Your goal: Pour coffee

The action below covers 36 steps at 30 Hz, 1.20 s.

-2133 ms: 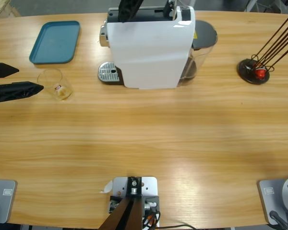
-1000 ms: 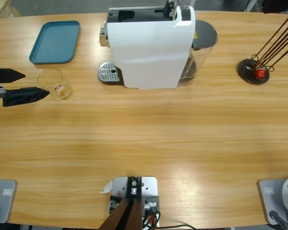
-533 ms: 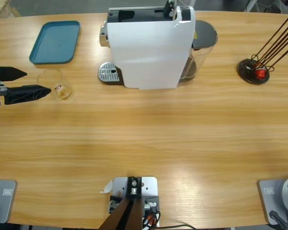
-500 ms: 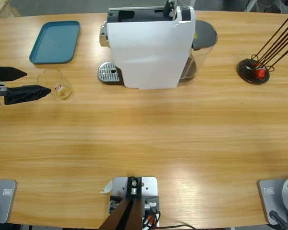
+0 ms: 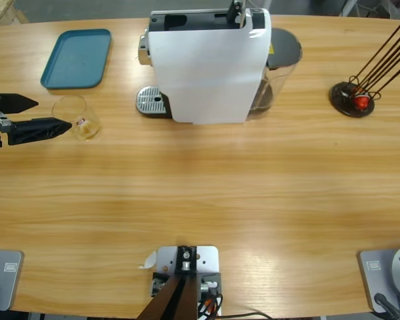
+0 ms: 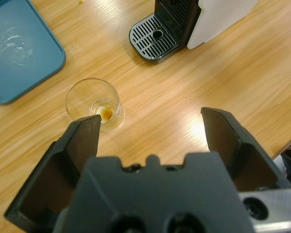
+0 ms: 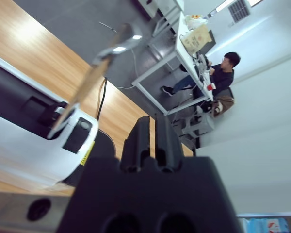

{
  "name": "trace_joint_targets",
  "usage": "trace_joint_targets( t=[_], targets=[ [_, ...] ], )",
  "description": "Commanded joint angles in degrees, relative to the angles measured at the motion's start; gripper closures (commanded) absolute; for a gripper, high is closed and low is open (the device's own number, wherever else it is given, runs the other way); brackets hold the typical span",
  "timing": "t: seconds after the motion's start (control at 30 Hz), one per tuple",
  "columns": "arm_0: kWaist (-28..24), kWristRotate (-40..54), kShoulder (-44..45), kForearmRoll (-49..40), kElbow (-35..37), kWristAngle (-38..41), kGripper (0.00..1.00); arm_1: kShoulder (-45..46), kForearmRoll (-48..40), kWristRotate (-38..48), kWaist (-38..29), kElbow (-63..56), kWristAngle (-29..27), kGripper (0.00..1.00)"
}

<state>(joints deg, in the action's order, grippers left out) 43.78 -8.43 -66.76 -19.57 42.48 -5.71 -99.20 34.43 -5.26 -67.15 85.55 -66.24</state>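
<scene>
A clear glass tumbler (image 5: 77, 117) with a small red mark stands on the table left of the white coffee machine (image 5: 207, 63). In the left wrist view the tumbler (image 6: 93, 103) holds only a small amber patch at its bottom. No dark coffee is in view. My left gripper (image 5: 53, 113) reaches in from the left edge, open, its tips just short of the tumbler. In its own view the left gripper (image 6: 150, 121) has nothing between its fingers. My right gripper (image 7: 150, 121) is shut and empty. It is tilted up above the machine (image 7: 29, 136) and is outside the high view.
The machine's metal drip grate (image 5: 152, 101) faces left, with a grey water tank (image 5: 280, 57) on the right side. A teal tray (image 5: 77, 58) lies at the back left. A black stand with dark sticks (image 5: 353, 97) is at the right. A person (image 7: 223, 73) sits far off.
My left gripper has crept right toward the tumbler. The right gripper was over the machine's top, then left the high view.
</scene>
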Motion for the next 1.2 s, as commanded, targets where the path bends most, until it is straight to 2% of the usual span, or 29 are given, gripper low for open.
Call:
trace_joint_targets(
  t=[0.03,0.3,0.7,0.97,1.2],
  targets=[
    [0.8,-0.6,-1.3,0.8,-2.1,-0.7,0.105,-4.2,1.0,0.2,-1.0,1.4,-1.1,1.000],
    [0.8,-0.6,-1.5,0.8,-2.1,-0.6,0.105,-6.8,2.4,-1.2,-0.8,3.5,-1.3,1.000],
    [0.8,-0.7,-2.2,1.0,-2.2,-0.6,0.105,-10.2,2.1,-4.5,6.1,12.3,-1.7,1.000],
    [0.8,-0.7,-2.3,1.0,-2.2,-0.7,0.105,-12.7,2.8,-4.6,5.9,14.5,-1.7,1.000],
    [0.8,-0.7,-3.0,1.2,-2.1,-0.7,0.105,-14.4,3.9,-2.7,1.3,14.6,-2.0,1.000]
  ],
)
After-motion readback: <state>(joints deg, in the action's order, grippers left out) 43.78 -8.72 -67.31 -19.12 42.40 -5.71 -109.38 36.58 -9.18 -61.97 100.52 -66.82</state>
